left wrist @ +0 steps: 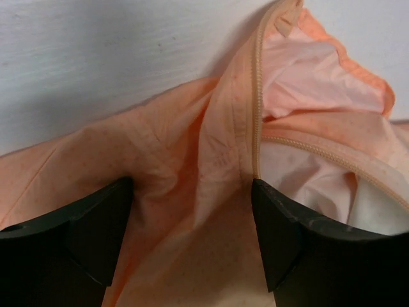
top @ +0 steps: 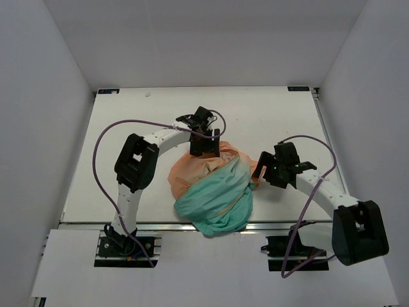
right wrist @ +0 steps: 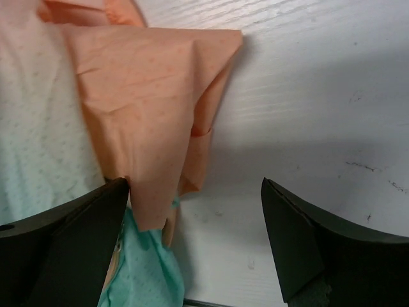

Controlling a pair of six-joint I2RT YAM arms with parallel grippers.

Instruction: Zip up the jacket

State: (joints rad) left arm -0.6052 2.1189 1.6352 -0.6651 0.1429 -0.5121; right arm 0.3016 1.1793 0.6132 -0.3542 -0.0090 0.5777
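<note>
The left arm bends in over the white desk, with a purple cable looping from it. The left gripper is spread wide and points down onto the far, orange end of the jacket. A ridge of orange cloth bunches up between its two dark fingers, but they are not pinching it. One row of the orange zipper runs down that ridge and ends just beside the tip of one finger. A second row of teeth splits off to the side, with pale lining showing between the two.

The jacket lies in a crumpled heap in the middle of the desk, between the two arms. It is orange on the far and left side and teal toward the near edge, which the teal part reaches.

On the right, the right gripper sits just beside the heap, also spread wide and holding nothing. A folded orange flap touches one of its fingers, teal cloth lies under that, and the rest of the gap is bare desk
</note>
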